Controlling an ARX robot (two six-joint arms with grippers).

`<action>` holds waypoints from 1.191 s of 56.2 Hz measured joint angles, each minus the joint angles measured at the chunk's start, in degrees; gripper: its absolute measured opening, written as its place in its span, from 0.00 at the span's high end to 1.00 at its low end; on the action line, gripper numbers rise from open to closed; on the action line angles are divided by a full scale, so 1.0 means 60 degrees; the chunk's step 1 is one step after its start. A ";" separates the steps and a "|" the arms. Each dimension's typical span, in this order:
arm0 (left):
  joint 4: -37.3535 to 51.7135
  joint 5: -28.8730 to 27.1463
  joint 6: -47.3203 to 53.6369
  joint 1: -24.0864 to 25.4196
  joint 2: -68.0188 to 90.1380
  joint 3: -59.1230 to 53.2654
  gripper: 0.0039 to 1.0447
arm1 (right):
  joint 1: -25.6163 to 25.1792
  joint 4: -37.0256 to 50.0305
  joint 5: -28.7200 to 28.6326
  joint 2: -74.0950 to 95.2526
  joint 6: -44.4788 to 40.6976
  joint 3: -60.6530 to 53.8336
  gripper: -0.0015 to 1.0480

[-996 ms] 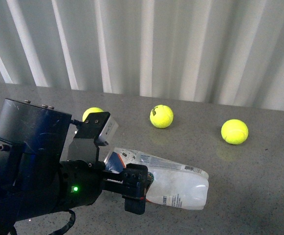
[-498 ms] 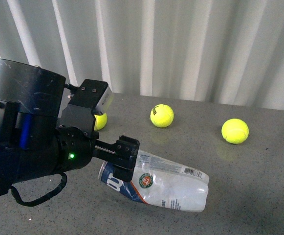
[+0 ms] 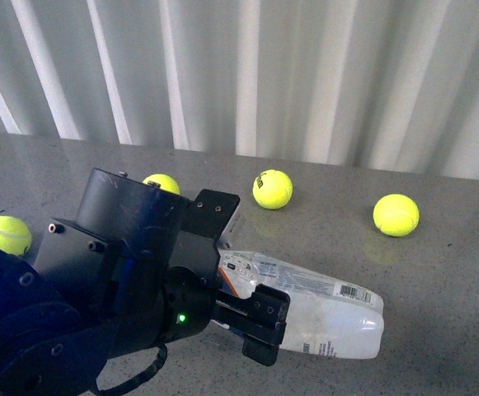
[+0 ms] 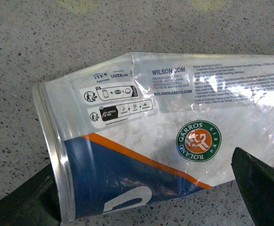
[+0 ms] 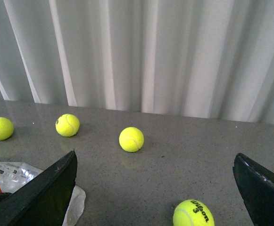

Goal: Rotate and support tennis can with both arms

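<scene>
In the front view the bulky black left arm (image 3: 115, 289) fills the lower left corner and blocks the near part of the table (image 3: 437, 280) there, a small green light (image 3: 180, 318) glowing on its body. Four yellow tennis balls lie well apart on the grey speckled top. One ball (image 3: 6, 233) sits at the far left beside the arm, and a second ball (image 3: 163, 183) is half hidden behind the arm's upper edge. A third ball (image 3: 272, 189) lies further back in the middle and a fourth ball (image 3: 396, 215) off to the right. A white pleated curtain (image 3: 305, 74) closes the room behind the table. The tennis can (image 3: 330, 305) lies on its side on the table just right of the arm. The left gripper (image 3: 255, 318) reaches around its label end, the near finger (image 3: 264, 334) crossing in front of it. In the left wrist view the jaws stand wide, one finger on each side of the can, straddling it; whether they press on it I cannot tell. The dented clear wall carries white print, a navy and orange band (image 4: 113, 174) and a round green-orange emblem (image 4: 198, 141), and the clear part shows only glare and creases. In the right wrist view the right gripper (image 5: 154, 157) is spread wide. A ball printed Wilson 3 (image 5: 193, 213) lies on the table between its fingers, and three more sit toward the curtain. A corner of the can (image 5: 4, 170) shows beside one finger.
</scene>
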 joint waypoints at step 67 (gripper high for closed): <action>-0.3982 0.2095 0.1290 0.0634 -0.5697 -0.0080 0.97 | 0.0000 0.0000 0.0000 0.0000 0.0000 0.0000 0.07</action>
